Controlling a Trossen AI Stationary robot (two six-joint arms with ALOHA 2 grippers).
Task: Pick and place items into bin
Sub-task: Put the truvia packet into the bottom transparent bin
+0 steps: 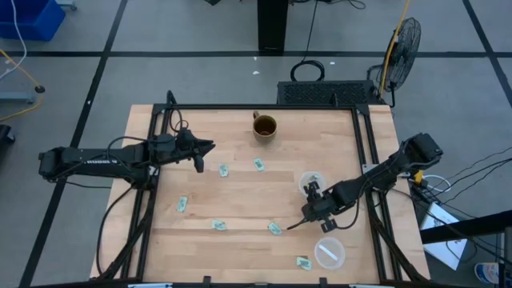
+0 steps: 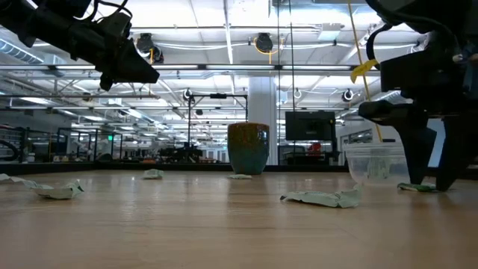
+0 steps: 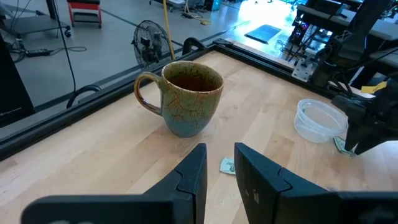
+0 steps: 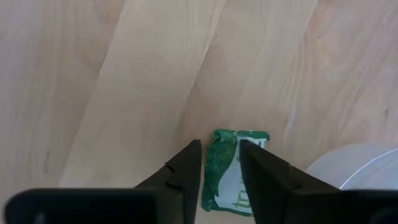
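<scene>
Pick step: right gripper (image 4: pixel 219 163) straddles a green wrapped piece (image 4: pixel 231 171), fingers narrowly parted, grip unconfirmed. Next: close, lift, carry to clear cup (image 1: pixel 313 182).

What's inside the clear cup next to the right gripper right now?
The clear cup shows something pale inside from above, but the right gripper hangs close beside it and I cannot identify the contents. Its base is visible in the low view.

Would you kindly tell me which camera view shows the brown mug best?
The left wrist view: the brown mug fills part of the frame, handle and dark inside clear. The high view shows its rim, inside and handle from above; the low view shows its side, far off; the right wrist view misses it.
</scene>
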